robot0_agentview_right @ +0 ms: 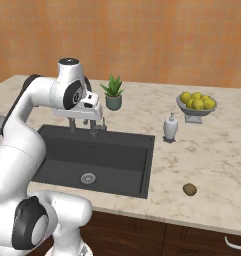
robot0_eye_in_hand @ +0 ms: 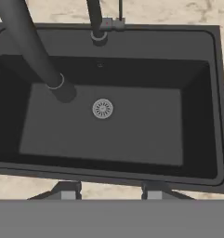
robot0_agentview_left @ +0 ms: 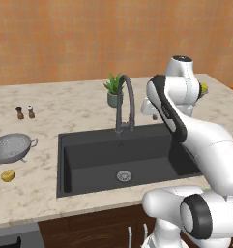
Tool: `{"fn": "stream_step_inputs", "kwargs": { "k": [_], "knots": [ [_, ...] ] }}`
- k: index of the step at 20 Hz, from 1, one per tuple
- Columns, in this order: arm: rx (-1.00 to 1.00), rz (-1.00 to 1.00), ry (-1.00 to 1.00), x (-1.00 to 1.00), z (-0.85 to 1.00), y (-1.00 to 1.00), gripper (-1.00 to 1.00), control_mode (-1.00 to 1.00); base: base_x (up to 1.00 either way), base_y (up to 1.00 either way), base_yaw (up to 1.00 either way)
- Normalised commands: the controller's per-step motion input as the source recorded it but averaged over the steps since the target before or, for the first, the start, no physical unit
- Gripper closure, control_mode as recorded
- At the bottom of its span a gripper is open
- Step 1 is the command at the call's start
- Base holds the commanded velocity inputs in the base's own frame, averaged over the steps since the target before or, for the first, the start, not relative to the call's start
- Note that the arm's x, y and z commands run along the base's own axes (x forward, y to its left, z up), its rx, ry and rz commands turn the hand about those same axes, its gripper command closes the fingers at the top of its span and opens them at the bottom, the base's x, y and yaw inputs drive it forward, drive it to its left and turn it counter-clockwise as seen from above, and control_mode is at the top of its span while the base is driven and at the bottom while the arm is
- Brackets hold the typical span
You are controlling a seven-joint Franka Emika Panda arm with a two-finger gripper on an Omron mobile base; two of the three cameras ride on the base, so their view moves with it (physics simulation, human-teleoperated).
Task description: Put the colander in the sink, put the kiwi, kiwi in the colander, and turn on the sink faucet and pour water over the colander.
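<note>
The silver colander (robot0_agentview_left: pixel 11 147) stands on the counter left of the sink (robot0_agentview_left: pixel 89 167), with the golden yellow kiwi (robot0_agentview_left: pixel 7 175) just in front of it. On the counter right of the sink (robot0_agentview_right: pixel 137 165) lies the brown kiwi (robot0_agentview_right: pixel 190 189). The dark gooseneck sink faucet (robot0_agentview_left: pixel 125 99) rises behind the basin, and no water runs from it. My gripper (robot0_agentview_right: pixel 83 127) hangs over the front of the sink, pointing down. In the hand view my gripper (robot0_eye_in_hand: pixel 108 191) is open and holds nothing, above the basin floor and its drain (robot0_eye_in_hand: pixel 102 109), with the faucet spout (robot0_eye_in_hand: pixel 34 51) at the upper left.
Two small shakers (robot0_agentview_left: pixel 24 112) stand behind the colander. A potted plant (robot0_agentview_right: pixel 112 94) sits behind the sink. A soap dispenser (robot0_agentview_right: pixel 170 127) and a footed bowl of lemons (robot0_agentview_right: pixel 196 104) stand on the right counter.
</note>
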Motion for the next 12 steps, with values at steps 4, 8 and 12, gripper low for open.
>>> {"fn": "stream_step_inputs", "kwargs": {
  "k": [4,8,12],
  "knots": [
    [0.0,0.0,-0.01,-0.45,0.0,0.16,-1.0,-1.0,0.0,0.0,0.0],
    [0.0,0.04,0.0,-0.74,0.0,0.56,-1.0,-1.0,0.0,0.0,0.0],
    [0.0,0.05,0.0,-0.74,0.0,0.73,-1.0,-1.0,0.0,0.0,0.0]
  ]
}}
